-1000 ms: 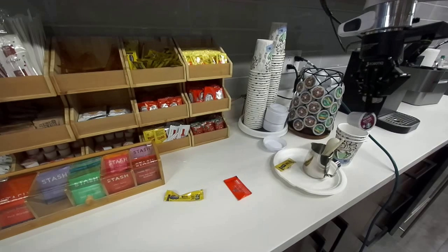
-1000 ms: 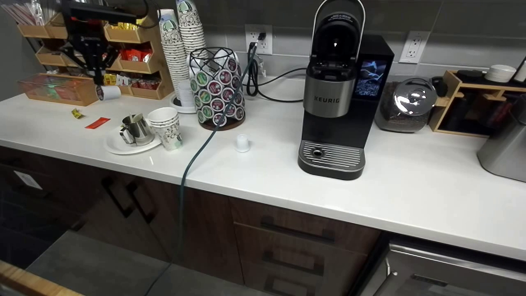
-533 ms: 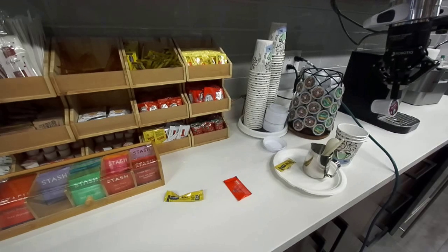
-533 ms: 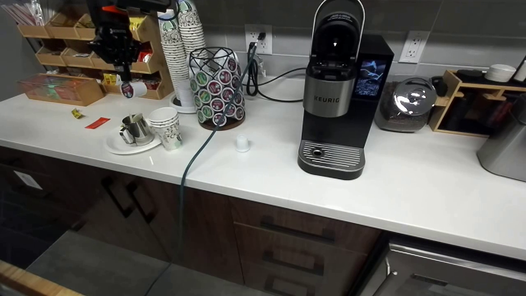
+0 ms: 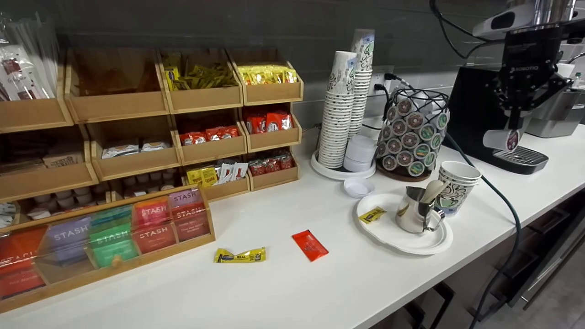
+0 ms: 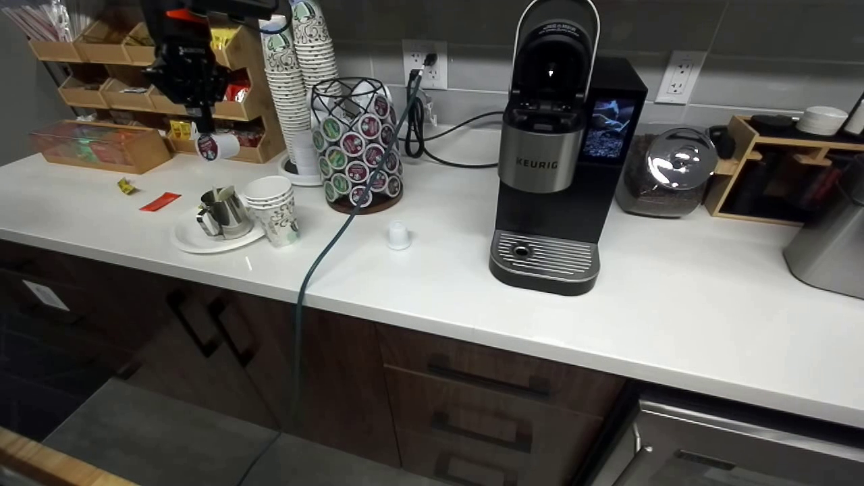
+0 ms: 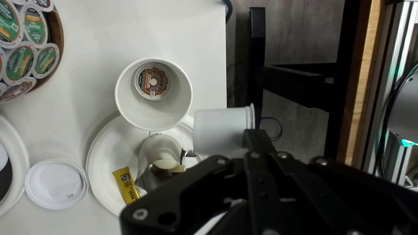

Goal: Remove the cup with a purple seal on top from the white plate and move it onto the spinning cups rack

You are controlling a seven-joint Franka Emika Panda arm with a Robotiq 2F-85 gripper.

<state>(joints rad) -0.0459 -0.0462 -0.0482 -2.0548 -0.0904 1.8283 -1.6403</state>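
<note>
Holds the purple-sealed coffee pod [image 5: 500,139] in the Robotiq gripper [image 5: 515,122], in mid-air at the right of an exterior view — off the white plate [image 5: 388,232], not yet on the spinning pod rack [image 6: 383,204]. Pinches only the rim end, fingertips nearly together on that thin edge, as far as can be told from the wrist view. Leaves the pale body free and lying sideways, foil turned away from the rack, probably so as to enter a slot base first and match the racked pods [image 6: 352,143], foil outward. Seems to call next for a move to the rack and careful lining up; could tilt on contact, given so narrow a hold. Note on the plate the steel milk pitcher [image 5: 410,220] and yellow packet [image 5: 372,214], likely grouped for serving; also, left of centre in the wrist view, the Donut Shop pod [image 7: 153,81], foil up inside the top paper cup [image 7: 156,115] — perhaps parked there against rolling.
</note>
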